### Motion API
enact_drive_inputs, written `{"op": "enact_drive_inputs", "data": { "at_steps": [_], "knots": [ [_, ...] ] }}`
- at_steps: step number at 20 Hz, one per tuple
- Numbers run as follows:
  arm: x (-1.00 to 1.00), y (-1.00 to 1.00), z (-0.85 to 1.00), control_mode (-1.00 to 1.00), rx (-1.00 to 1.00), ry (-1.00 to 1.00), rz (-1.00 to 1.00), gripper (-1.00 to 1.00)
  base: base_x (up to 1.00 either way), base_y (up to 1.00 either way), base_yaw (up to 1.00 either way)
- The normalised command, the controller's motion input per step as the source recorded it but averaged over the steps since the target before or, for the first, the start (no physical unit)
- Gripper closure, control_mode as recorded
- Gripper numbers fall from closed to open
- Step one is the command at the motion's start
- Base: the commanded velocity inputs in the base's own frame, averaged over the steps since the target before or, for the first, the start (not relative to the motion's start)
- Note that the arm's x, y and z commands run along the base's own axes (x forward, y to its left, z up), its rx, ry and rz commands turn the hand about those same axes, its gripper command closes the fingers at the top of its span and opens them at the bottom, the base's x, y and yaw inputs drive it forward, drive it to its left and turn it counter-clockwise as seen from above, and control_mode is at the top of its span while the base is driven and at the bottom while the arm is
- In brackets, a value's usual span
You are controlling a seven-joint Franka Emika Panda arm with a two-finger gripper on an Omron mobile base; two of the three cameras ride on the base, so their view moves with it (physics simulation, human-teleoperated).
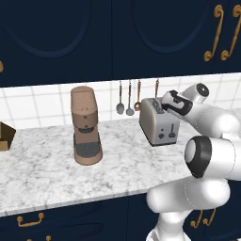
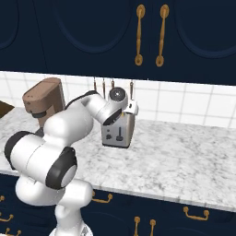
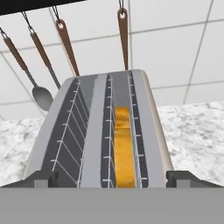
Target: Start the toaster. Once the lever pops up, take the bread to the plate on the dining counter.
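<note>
Dark finger tips of the gripper (image 3: 112,179) stand wide apart at 6 o'clock in the hand view, holding nothing, one on each side of the toaster (image 3: 103,131) directly beneath. Seen from above, the bread (image 3: 122,146) sits deep in the slot towards 3 o'clock, its browned upper edge showing; the other slot is bare wire guides. Utensils (image 3: 65,41) hang on the tiled wall at 12 o'clock. Base views add what the hand view lacks — the toaster's narrow end face with the lever (image 2: 120,137) low in its track, and a brown coffee machine (image 1: 86,124) at 9 o'clock on the marbled counter (image 1: 42,169). Judged step: toasting started, bread not yet raised — the next move calls for waiting, then pinching the slice's top edge.
</note>
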Motion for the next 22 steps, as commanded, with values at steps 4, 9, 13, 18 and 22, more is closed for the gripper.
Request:
{"op": "enact_drive_inputs", "data": {
  "at_steps": [4, 9, 13, 18, 22],
  "knots": [
    [0.26, 0.03, 0.0, -1.0, 0.0, 0.0, 0.0, -1.0, 0.0, 0.0, 0.0],
    [0.06, 0.0, -0.05, -1.0, 0.0, 0.0, 0.0, -1.0, 0.0, 0.0, 0.0],
    [0.0, 0.0, -0.15, -1.0, 0.0, 0.0, 0.0, -1.0, 0.0, 0.0, 0.0],
    [0.02, 0.0, -0.07, -1.0, 0.0, 0.0, 0.0, -1.0, 0.0, 0.0, 0.0],
    [0.05, 0.0, 0.0, -1.0, 0.0, 0.0, 0.0, -1.0, 0.0, 0.0, 0.0]
  ]
}}
